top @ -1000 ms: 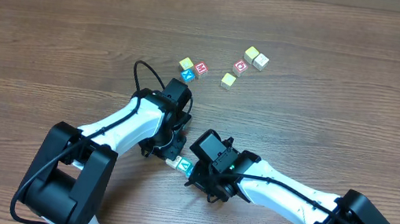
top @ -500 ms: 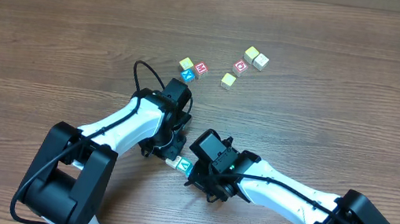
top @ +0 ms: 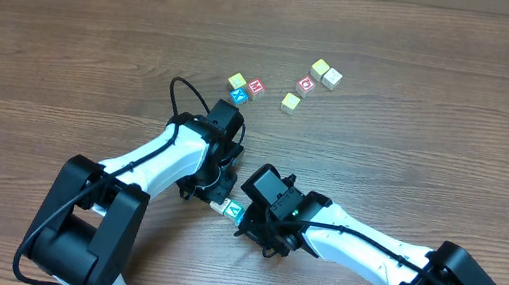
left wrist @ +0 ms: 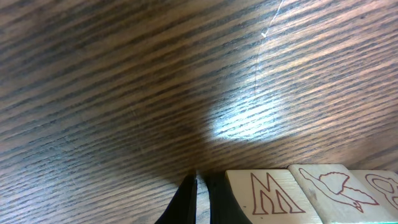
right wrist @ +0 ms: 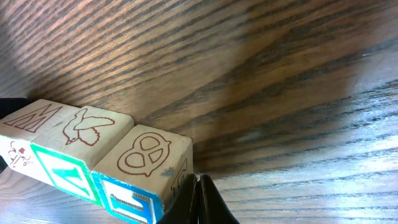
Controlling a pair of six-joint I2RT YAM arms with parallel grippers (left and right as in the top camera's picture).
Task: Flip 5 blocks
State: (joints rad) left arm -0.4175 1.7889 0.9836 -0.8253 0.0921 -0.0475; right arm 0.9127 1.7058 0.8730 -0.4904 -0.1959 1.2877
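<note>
We see three cubic wooden blocks (right wrist: 87,127) in a row on the brown grained desk (top: 414,156), with red outlines on top. The left fingers (left wrist: 216,200) and the right fingers (right wrist: 210,208) are clenched on nothing, just beside the row's ends.

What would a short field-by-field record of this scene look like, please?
surface: wooden table
left gripper: shut, empty, tips low beside the M block
right gripper: shut, empty, tips low beside the pretzel block
row between grippers: M block, bird block, pretzel block, side by side
farther blocks: group of three blocks and group of four blocks, away from both grippers
</note>
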